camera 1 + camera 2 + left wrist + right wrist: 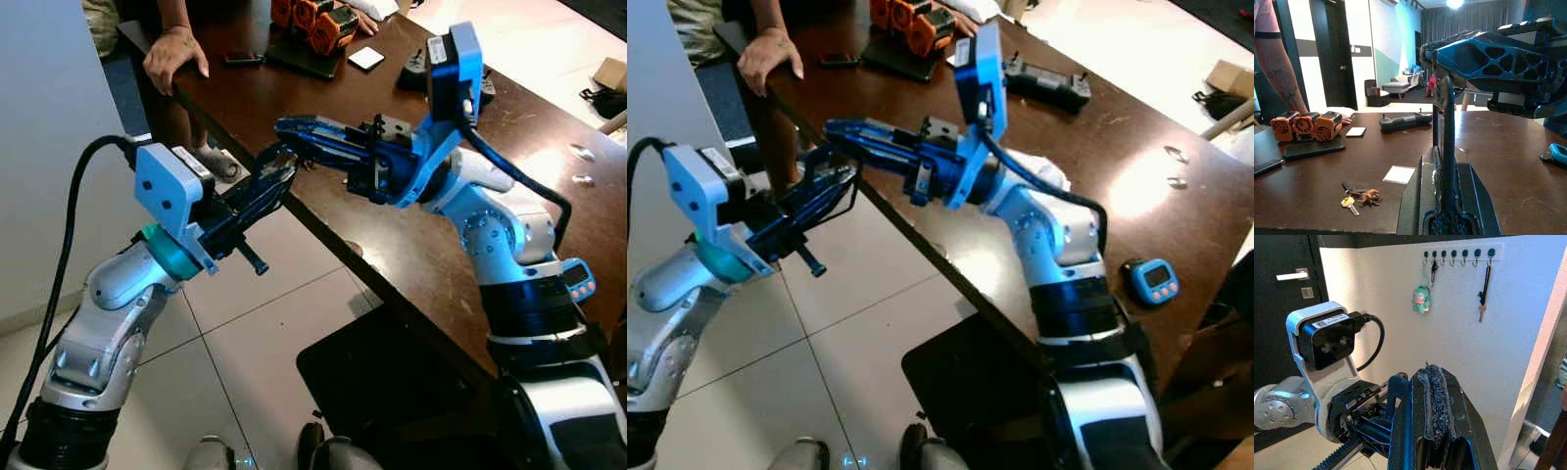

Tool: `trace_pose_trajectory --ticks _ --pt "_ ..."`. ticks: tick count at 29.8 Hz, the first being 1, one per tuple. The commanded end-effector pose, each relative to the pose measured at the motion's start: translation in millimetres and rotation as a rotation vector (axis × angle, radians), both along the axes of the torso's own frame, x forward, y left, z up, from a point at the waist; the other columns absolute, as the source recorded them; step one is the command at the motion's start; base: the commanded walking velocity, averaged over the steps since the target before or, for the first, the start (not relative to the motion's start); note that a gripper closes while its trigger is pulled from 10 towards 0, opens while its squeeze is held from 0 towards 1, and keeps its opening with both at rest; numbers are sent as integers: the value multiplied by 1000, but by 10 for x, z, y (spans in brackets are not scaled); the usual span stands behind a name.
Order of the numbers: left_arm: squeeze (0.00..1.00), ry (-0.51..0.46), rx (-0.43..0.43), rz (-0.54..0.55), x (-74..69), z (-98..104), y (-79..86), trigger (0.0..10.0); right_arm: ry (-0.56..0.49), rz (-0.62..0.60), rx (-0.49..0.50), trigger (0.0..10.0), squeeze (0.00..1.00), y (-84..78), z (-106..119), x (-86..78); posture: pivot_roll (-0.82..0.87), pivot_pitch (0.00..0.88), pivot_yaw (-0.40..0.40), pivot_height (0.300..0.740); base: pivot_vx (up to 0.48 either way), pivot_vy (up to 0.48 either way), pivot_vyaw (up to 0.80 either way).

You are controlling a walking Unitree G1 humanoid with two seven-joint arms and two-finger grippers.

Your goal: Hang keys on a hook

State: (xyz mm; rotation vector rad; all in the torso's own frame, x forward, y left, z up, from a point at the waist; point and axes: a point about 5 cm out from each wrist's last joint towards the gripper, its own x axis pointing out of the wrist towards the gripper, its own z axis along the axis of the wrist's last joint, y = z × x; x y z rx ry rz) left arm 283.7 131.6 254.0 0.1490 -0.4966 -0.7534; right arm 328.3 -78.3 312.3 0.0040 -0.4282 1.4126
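Observation:
The keys, a black fob, a gold key and an orange charm, lie on the dark table near its edge, seen in the left wrist view just ahead of my left gripper. That gripper is shut and empty, well above the table's edge. My right gripper, also shut and empty, reaches out over the edge just above the left one. On the white wall, a hook rail carries a green charm and a black lanyard with a key; several hooks are bare.
A person's hand rests on the table's far corner. Orange battery packs, a phone, a white card and a controller sit at the back. A blue timer lies by my right arm. Tiled floor lies below.

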Motion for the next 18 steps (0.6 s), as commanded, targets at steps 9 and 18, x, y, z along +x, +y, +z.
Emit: trace_pose_trajectory --ticks 9,18 --pt "0 -5 -30 -25 9 51 -2 0 69 -123 37 10000 1000 -95 -123 75 173 112 -32 740 0 0 0" --pt "0 -5 -43 2 15 76 38 0 126 -148 177 10000 1000 -177 -207 38 173 123 -26 740 0 0 0"
